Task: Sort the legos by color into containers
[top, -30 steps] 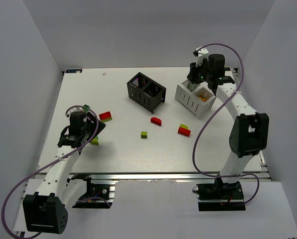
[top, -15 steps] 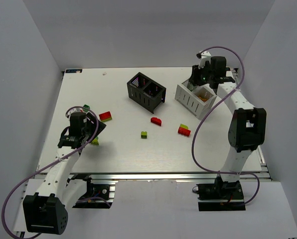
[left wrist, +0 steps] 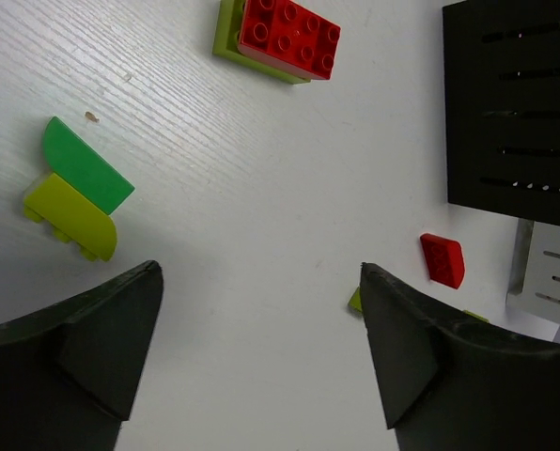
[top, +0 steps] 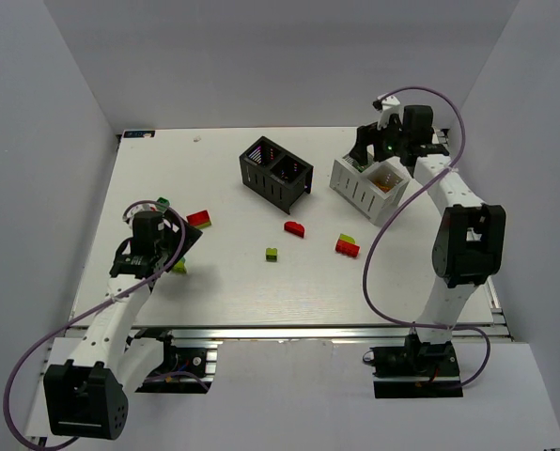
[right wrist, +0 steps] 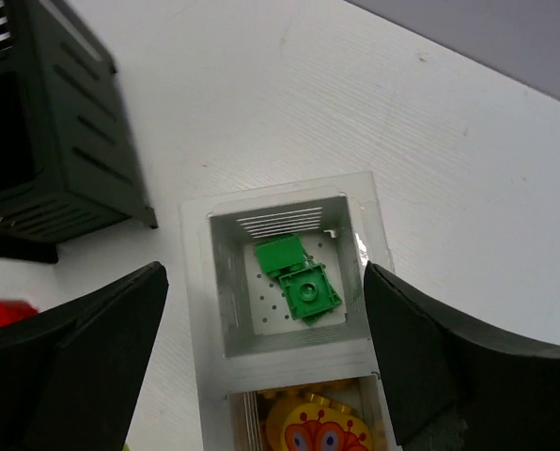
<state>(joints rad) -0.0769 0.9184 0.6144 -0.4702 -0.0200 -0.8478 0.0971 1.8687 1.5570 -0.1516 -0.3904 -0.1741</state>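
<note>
Both sets of jaws have sprung wider than a second ago, and the right arm has shifted slightly toward the far right; the left arm has barely moved.

Top view: we see the right gripper (top: 365, 153) over the far end of the white bin (top: 359, 191), jaws apart, holding nothing. The left gripper (top: 174, 256) hovers over the near left of the table (top: 233, 291), with a lime brick (top: 179, 266) just beside it. A black bin (top: 269, 178) stands left of the white one. Loose on the table: a red-on-lime brick (top: 199, 219), a red curved brick (top: 294, 227), a small green brick (top: 272, 254), a red-and-lime stack (top: 347, 246) and a green brick (top: 162, 202).

Left wrist: we see the jaws spread wide with bare table between the fingers (left wrist: 83, 348). A green-and-lime curved pair (left wrist: 73, 188) lies just ahead of the left finger, untouched. The red-on-lime brick (left wrist: 285, 38) is further off, the black bin (left wrist: 515, 103) at the right, and the red curved brick (left wrist: 443, 259) below it.

Right wrist: we see the jaws wide apart, fingers (right wrist: 83, 348) on either side of the white bin (right wrist: 200, 282). Two green bricks (right wrist: 299, 282) lie in its far compartment. A yellow-orange piece (right wrist: 308, 432) fills the near compartment. The black bin (right wrist: 54, 141) is at the left.
</note>
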